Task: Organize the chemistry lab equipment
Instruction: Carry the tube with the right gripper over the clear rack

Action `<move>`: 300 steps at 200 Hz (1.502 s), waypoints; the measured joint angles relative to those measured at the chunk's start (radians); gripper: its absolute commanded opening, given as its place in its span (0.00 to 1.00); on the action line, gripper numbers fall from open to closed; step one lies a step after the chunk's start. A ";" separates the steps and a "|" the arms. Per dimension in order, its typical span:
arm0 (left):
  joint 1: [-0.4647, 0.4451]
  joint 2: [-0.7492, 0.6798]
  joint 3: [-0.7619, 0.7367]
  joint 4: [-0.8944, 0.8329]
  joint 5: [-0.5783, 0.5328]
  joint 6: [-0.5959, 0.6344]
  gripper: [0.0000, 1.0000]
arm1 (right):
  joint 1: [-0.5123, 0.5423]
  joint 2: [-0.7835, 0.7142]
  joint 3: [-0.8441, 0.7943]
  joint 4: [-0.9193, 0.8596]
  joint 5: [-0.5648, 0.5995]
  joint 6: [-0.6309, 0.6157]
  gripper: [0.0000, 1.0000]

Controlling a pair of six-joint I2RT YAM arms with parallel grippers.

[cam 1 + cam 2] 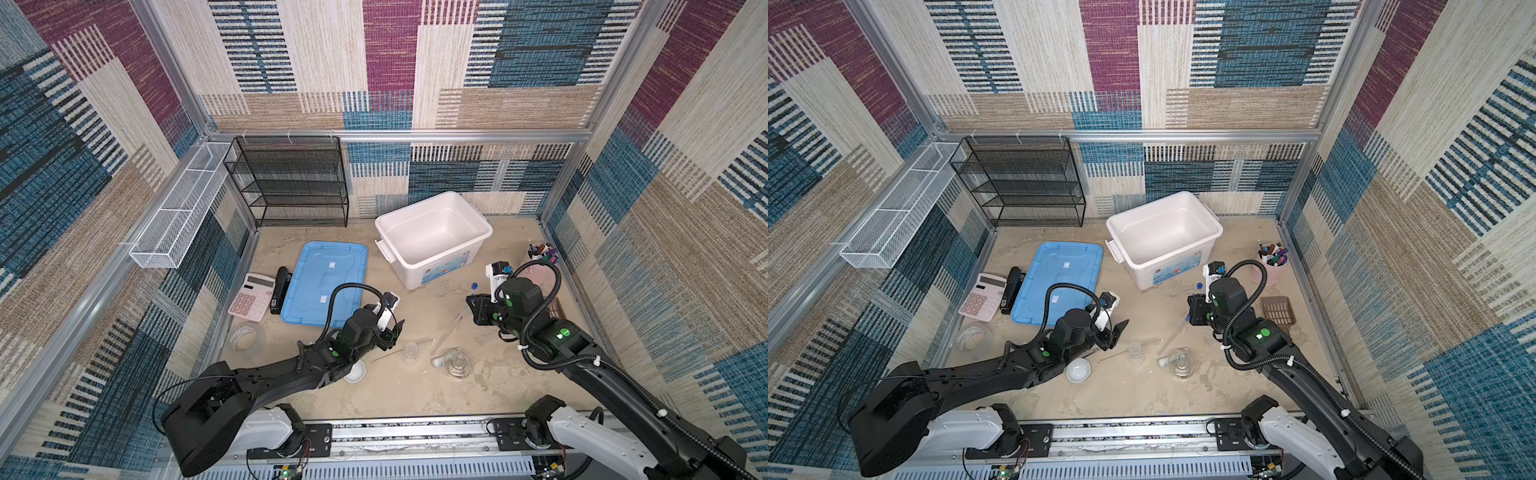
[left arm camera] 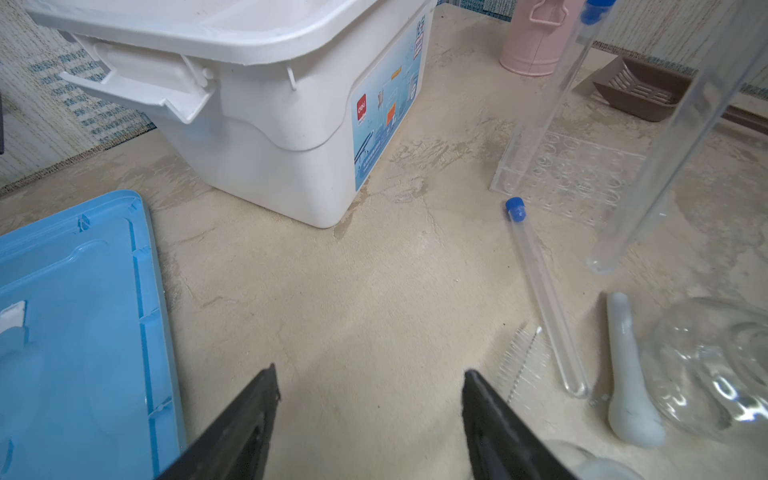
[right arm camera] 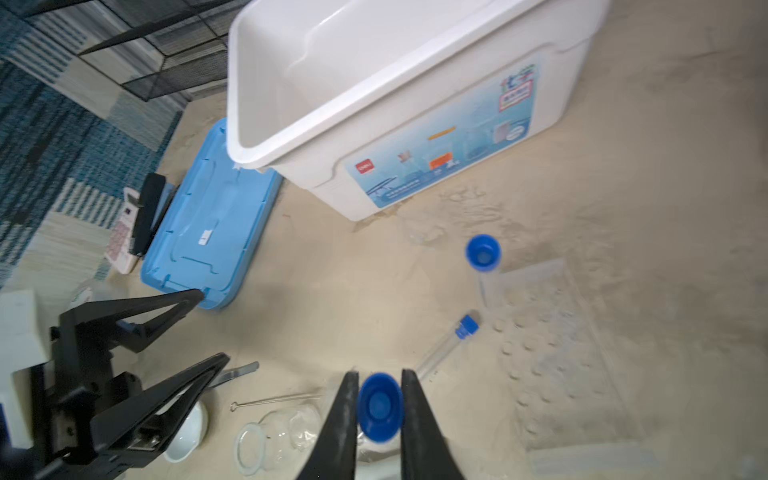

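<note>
Ahead of the left hand (image 2: 370,370), spread open and empty above the worktop (image 2: 374,282): white bin (image 2: 270,137), blue lid (image 2: 75,332) flat alongside. Just beside the right hand (image 3: 380,374): clear rack (image 3: 573,353), standing test tube (image 3: 482,253) at its corner. Right hand clenched on held test tube (image 3: 380,409), upright. Between both hands: flask (image 1: 457,363), beaker (image 1: 410,353). Under the left wrist: white dish (image 1: 1079,370). Between both hands too: lying test tube (image 2: 544,299) and wire brush (image 2: 519,357), close together. Close by the left hand: tweezers (image 3: 237,372), flat.

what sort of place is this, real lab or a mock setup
Probably a staged robot test cell: carpet-patterned walls in an aluminium frame, with a blue-capped test tube and glass flask loose on the table.
</note>
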 measured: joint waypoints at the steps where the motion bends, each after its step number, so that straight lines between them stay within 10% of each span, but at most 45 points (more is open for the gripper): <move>1: 0.000 0.000 0.000 0.000 0.000 0.000 0.72 | 0.000 -0.001 0.001 -0.005 0.007 0.000 0.18; 129: 0.000 0.052 0.031 -0.008 0.000 -0.014 0.72 | 0.021 -0.002 -0.025 -0.016 0.326 -0.050 0.16; 300: 0.000 0.060 0.028 -0.030 0.001 -0.025 0.72 | 0.037 0.026 -0.100 0.146 0.375 -0.098 0.15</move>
